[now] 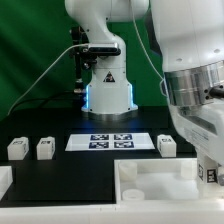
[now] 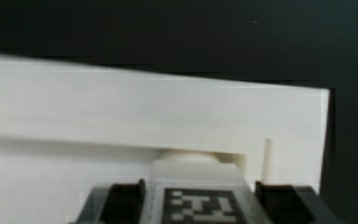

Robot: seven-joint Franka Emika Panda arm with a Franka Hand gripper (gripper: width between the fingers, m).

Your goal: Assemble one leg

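Observation:
My gripper [image 2: 197, 208] is shut on a leg [image 2: 197, 205], a small white block with a black-and-white tag facing the wrist camera; a dark finger [image 2: 126, 200] stands on each side of it. Just beyond it lies the large white tray-like piece [image 2: 140, 110], with a rounded socket [image 2: 190, 157] at its raised rim directly in front of the leg. In the exterior view the gripper [image 1: 210, 172] hangs over the right end of the tray piece [image 1: 150, 185], the leg's tag just showing. Three more legs stand on the black table: two at the left [image 1: 17, 148] [image 1: 45, 148], one at the right [image 1: 167, 144].
The marker board [image 1: 112, 141] lies flat in the middle of the table, in front of the arm's base [image 1: 108, 90]. A white part edge [image 1: 4, 182] shows at the exterior view's lower left. Cables hang behind the base.

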